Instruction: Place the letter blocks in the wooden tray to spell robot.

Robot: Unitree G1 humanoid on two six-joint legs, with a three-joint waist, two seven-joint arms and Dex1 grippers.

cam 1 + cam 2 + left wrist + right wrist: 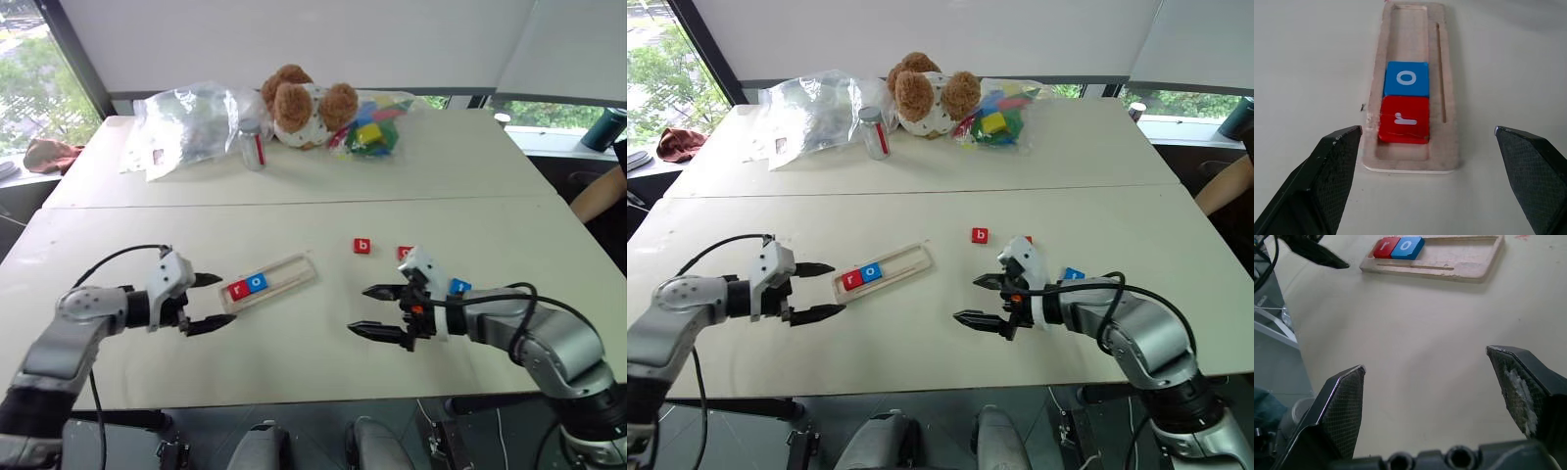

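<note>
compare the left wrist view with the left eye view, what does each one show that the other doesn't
Left wrist view alone: the narrow slot cut along the long pale-wood tray beside its letter recess.

Left eye view alone: the loose red square block with a white b, a blue block partly behind the right gripper, the brown teddy bear, the clear plastic bag and the bag of coloured toy pieces at the white table's far side.

Both: the tray holding the red r block and blue o block side by side, with the left gripper open at its r end.
</note>
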